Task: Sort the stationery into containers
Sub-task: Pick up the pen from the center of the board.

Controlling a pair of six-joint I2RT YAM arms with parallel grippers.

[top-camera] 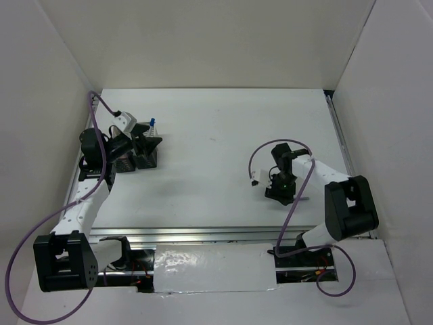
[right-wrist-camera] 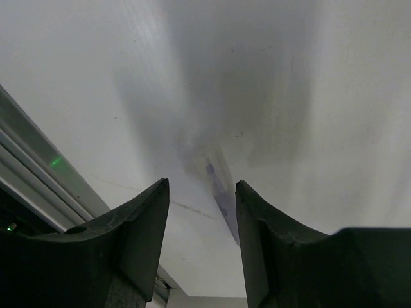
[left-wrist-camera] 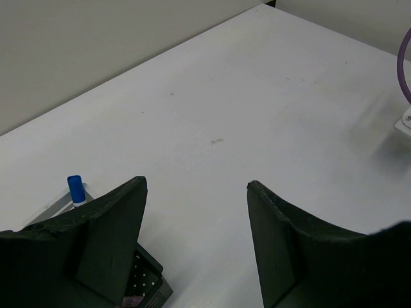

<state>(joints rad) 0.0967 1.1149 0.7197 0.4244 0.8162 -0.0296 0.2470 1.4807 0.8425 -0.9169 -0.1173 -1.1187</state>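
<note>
The containers [top-camera: 141, 158] are a cluster of dark mesh cups at the left of the table. A white pen with a blue cap [top-camera: 153, 124] stands up out of one of them. My left gripper [top-camera: 143, 140] hovers just above them, open and empty. In the left wrist view the blue cap [left-wrist-camera: 75, 190] and a black mesh cup [left-wrist-camera: 146, 283] show beside the left finger of that gripper [left-wrist-camera: 196, 185]. My right gripper [top-camera: 279, 192] points down at the table on the right. In its wrist view a thin grey pen [right-wrist-camera: 221, 194], blurred, lies on the table between the parted fingertips [right-wrist-camera: 201, 183], nearer the right finger and not gripped.
A metal rail [right-wrist-camera: 45, 172] runs along the table's near edge, close to the right gripper. White walls enclose the table on the left, back and right. The purple cable [top-camera: 260, 157] loops over the right arm.
</note>
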